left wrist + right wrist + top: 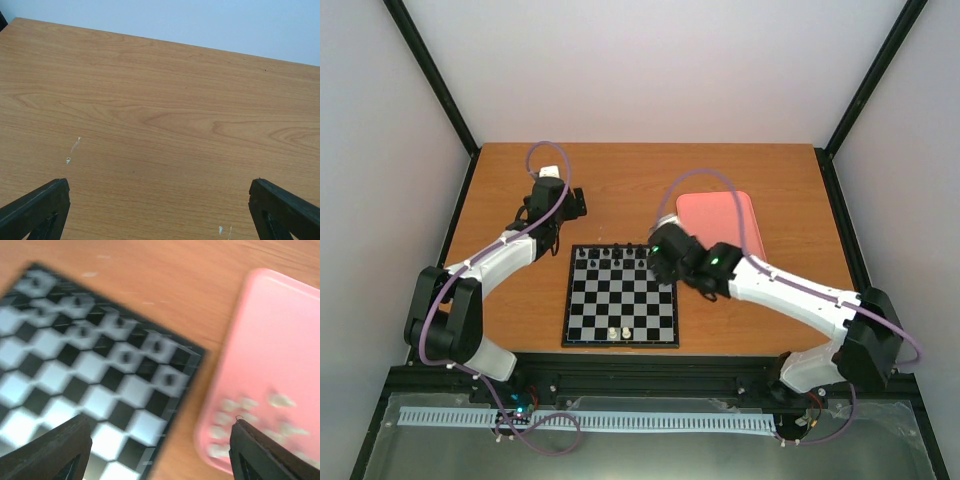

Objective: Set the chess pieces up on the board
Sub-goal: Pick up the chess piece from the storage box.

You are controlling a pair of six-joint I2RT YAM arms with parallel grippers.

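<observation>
The left hand (157, 192) hangs spread wide and empty over bare table (150, 100). The right hand (160, 427), also apart and empty, is above the 2 o'clock corner of the board (620, 296). Two chess pieces (618, 331) stand at its 6 o'clock edge, and more, blurred, lie in the pink tray (280, 340).

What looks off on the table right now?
Nothing spilled or askew that I can see. Only oddity: small white flecks on the bare wood table ahead of the left end effector, paint or chips, cannot tell.
</observation>
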